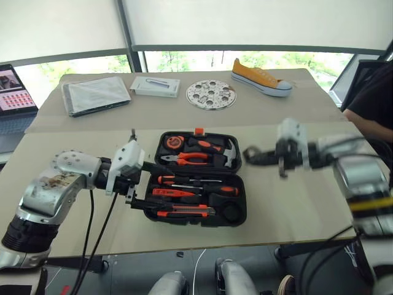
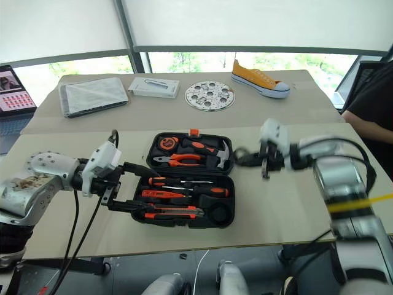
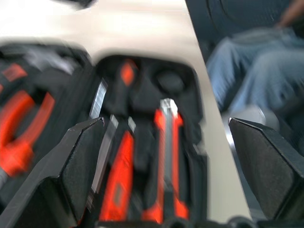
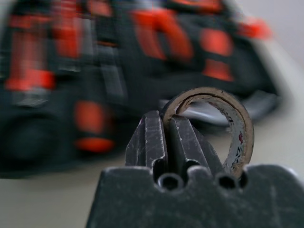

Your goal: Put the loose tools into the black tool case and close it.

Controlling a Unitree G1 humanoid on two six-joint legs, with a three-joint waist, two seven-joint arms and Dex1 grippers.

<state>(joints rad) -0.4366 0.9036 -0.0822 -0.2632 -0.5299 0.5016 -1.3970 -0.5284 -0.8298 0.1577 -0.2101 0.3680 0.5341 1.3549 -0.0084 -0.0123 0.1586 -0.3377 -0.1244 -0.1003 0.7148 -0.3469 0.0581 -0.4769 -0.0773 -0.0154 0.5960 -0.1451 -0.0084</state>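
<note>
The case (image 1: 195, 178) lies open on the table (image 1: 288, 203), its front half filled with two screwdrivers (image 1: 196, 186), a pen (image 1: 174, 193) and a knife (image 1: 184, 211); the round recess at the case's front right corner looks unfilled. Right of the case, the right gripper (image 4: 164, 137) has its fingers clenched on the wall of the tape roll (image 4: 223, 126). At the case's left edge, the left gripper (image 1: 144, 184) waits with fingers released. Seating the roll and closing the lid appear to remain.
</note>
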